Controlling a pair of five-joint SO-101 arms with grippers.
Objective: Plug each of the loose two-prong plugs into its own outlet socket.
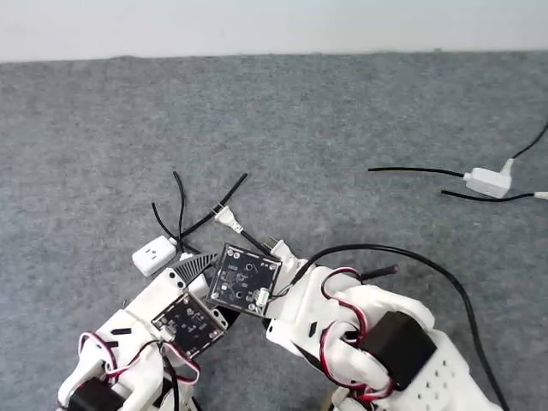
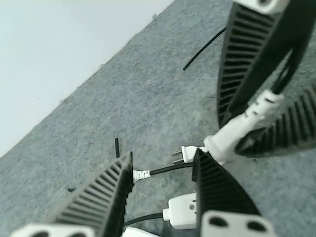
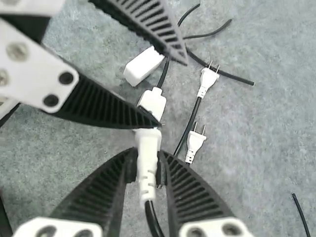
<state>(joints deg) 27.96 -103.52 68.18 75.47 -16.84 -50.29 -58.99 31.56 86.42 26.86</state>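
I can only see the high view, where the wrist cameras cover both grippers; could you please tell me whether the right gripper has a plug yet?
Observer: Yes, the right gripper is shut on a white plug; its wrist view shows it.
Operator: Thank you. And the left gripper?
Observer: The left gripper is open, with nothing between its fingers.
Operator: Are any plugs left over?
Observer: Yes. One loose plug and a second plug lie on the carpet beside the held one, prongs bare.
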